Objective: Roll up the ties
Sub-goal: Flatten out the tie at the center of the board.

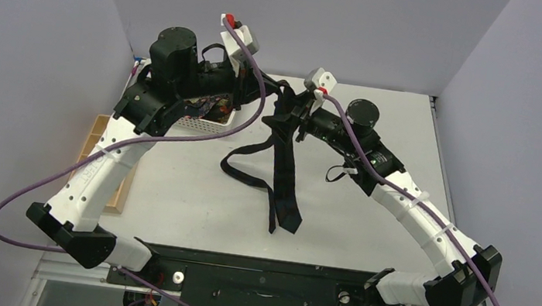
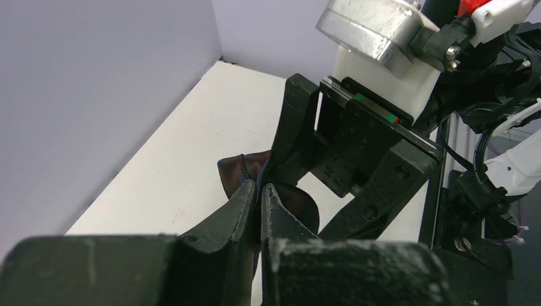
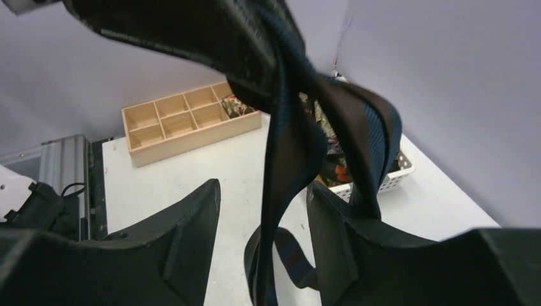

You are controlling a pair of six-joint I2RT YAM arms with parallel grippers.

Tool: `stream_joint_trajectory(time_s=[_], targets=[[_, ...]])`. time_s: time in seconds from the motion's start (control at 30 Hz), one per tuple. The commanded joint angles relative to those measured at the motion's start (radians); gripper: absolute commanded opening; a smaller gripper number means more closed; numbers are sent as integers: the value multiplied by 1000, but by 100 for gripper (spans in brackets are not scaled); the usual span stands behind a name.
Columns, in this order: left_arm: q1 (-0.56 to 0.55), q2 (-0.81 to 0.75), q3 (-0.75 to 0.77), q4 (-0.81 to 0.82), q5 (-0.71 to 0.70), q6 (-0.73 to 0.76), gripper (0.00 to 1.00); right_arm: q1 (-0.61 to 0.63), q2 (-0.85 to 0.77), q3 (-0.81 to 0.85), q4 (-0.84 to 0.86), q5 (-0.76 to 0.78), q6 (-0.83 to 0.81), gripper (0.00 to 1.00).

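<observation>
Left claw (image 2: 260,189) clamps the dark tie (image 2: 231,173) while the right claw (image 3: 263,191) gapes around it.

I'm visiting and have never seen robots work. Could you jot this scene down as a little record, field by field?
dark tie: unrolled, lower part trailing onto the table
left gripper: shut on a fold of the tie, above the table
right gripper: open, the tie hanging between its fingers
white basket: beneath the left arm, other ties inside
wooden tray: at the table's left edge, patterned fabric in one end compartment
</observation>
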Motion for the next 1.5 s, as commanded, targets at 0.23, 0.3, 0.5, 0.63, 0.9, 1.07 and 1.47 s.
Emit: stream_joint_trajectory(time_s=[0.23,0.3,0.5,0.63,0.9,1.07,1.47], targets=[[217,-88,-131,203,169,-407,65,-51,18,277,-309,-105,-288,0],[337,-112,-180,301,262,-491,90,-101,46,395,-628,-201,-493,0],[436,-178,-346,221,285,-179,97,-15,140,647,-1652,-44,-1178,0],[380,-182,-459,236,239,-44,97,119,29,475,-1653,273,-1336,0],[250,-172,-592,342,64,58,97,212,31,394,-1566,916,-1402,0],[257,-139,-603,360,-148,-8,97,163,41,250,-1233,1371,-1448,0],[340,-129,-614,367,-225,-229,97,135,480,1354,-1288,903,-1050,0]])
